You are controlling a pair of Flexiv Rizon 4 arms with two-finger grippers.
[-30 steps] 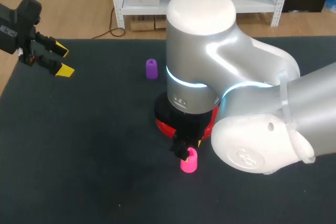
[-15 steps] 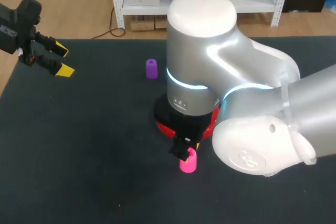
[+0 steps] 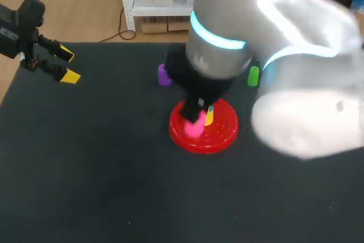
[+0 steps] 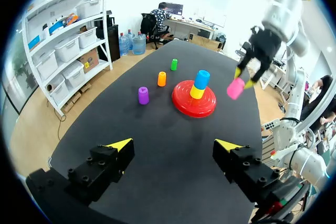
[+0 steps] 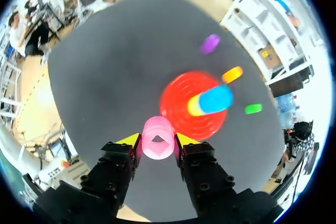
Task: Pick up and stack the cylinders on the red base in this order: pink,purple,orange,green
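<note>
My right gripper [image 5: 157,141] is shut on the pink cylinder [image 5: 157,137] and holds it in the air near the red base [image 5: 181,90]; in the left wrist view the pink cylinder [image 4: 235,88] hangs beside the base [image 4: 185,106]. A yellow cylinder [image 4: 197,92] with a blue one [image 4: 202,79] on top stands on the base. The purple [image 4: 143,95], orange [image 4: 161,78] and green [image 4: 174,64] cylinders stand on the table beyond it. My left gripper [image 3: 63,65] is open at the table's far left edge, holding nothing.
The dark table [image 3: 102,157] is bare on its left and near parts. In the head view my right arm [image 3: 296,83] covers the orange cylinder and most of the right side; the purple [image 3: 164,75] and green [image 3: 253,75] cylinders show beside it.
My right gripper has lifted the pink cylinder off the table in front of the base and carried it up toward the base. The left arm has not moved.
</note>
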